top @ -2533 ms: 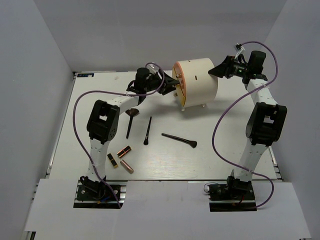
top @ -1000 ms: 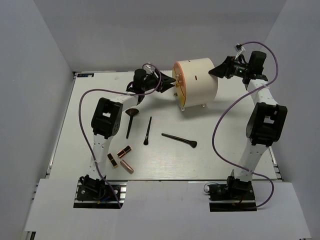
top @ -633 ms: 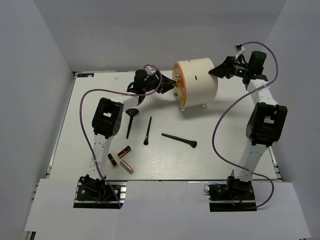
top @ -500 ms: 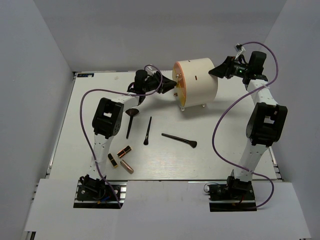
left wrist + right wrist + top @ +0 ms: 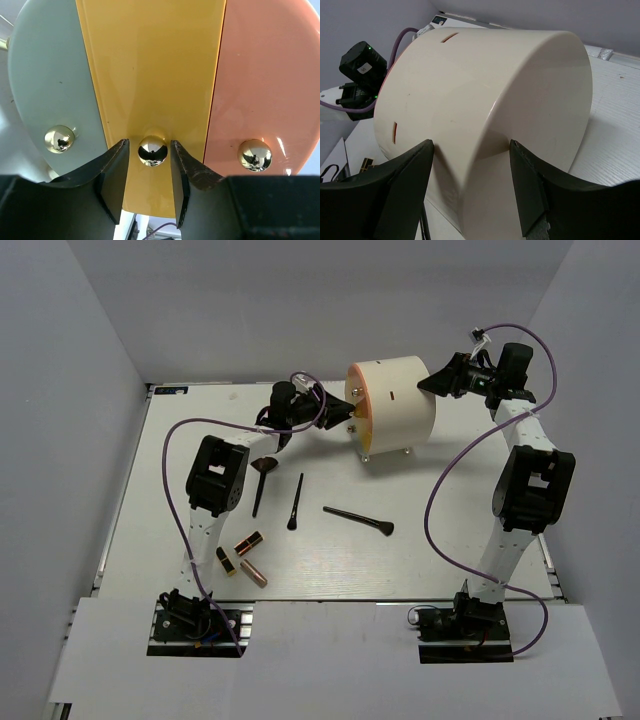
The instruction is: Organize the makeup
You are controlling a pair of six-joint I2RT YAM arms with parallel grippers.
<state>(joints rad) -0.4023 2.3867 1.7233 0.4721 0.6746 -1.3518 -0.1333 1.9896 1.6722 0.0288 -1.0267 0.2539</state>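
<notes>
The table (image 5: 450,540) carried the cream cylinder (image 5: 400,400) at upper centre. The right gripper (image 5: 432,386) stood with jaws spread wide at its rear edge, probably to brace it. The left gripper (image 5: 148,143) had its jaws close around the middle gold knob (image 5: 152,150), likely for pulling that drawer; whether they pinched it, I could not tell. The brushes (image 5: 296,500) lay untouched near the middle and the lipsticks at lower left.
</notes>
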